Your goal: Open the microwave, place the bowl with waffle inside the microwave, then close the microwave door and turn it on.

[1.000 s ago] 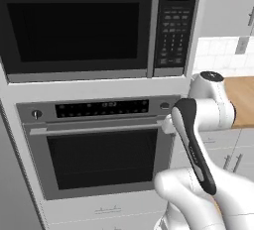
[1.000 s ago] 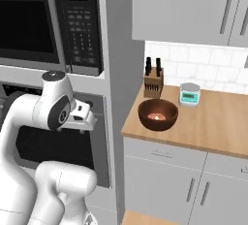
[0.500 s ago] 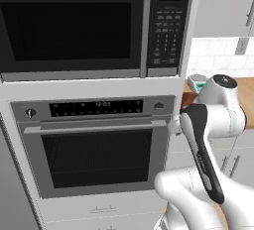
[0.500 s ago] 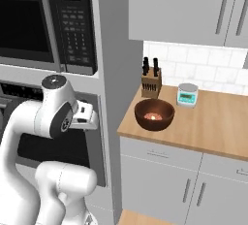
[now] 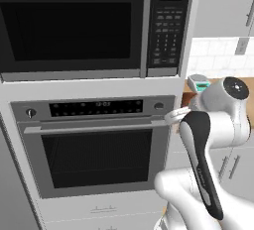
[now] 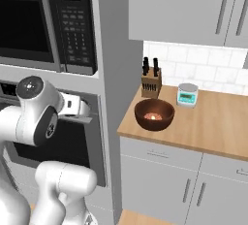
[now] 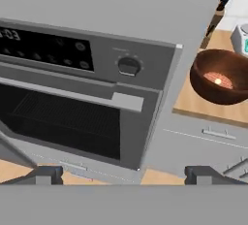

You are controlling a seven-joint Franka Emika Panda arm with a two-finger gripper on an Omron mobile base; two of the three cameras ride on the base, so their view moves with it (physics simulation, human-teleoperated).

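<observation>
The shut black glass microwave door (image 5: 69, 26) looks stiff; grab its vertical grey bar handle (image 5: 147, 26); gripper (image 7: 123, 173) spread wide, empty.

A home kitchen: built-in microwave (image 5: 94, 26) over oven (image 5: 94, 144), wooden counter (image 6: 213, 122).

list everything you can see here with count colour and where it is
microwave: 1, dark, built in above the oven, door shut
microwave door: 1, black glass, grey vertical handle at its right edge
oven: 1, grey with dark window, below the microwave
bowl with waffle: 1, reddish-brown, on the wooden counter
kitchen scale: 1, white and teal, behind the bowl
knife block: 1, brown, at the tiled wall
gripper: 1, open, before the oven's right edge
</observation>
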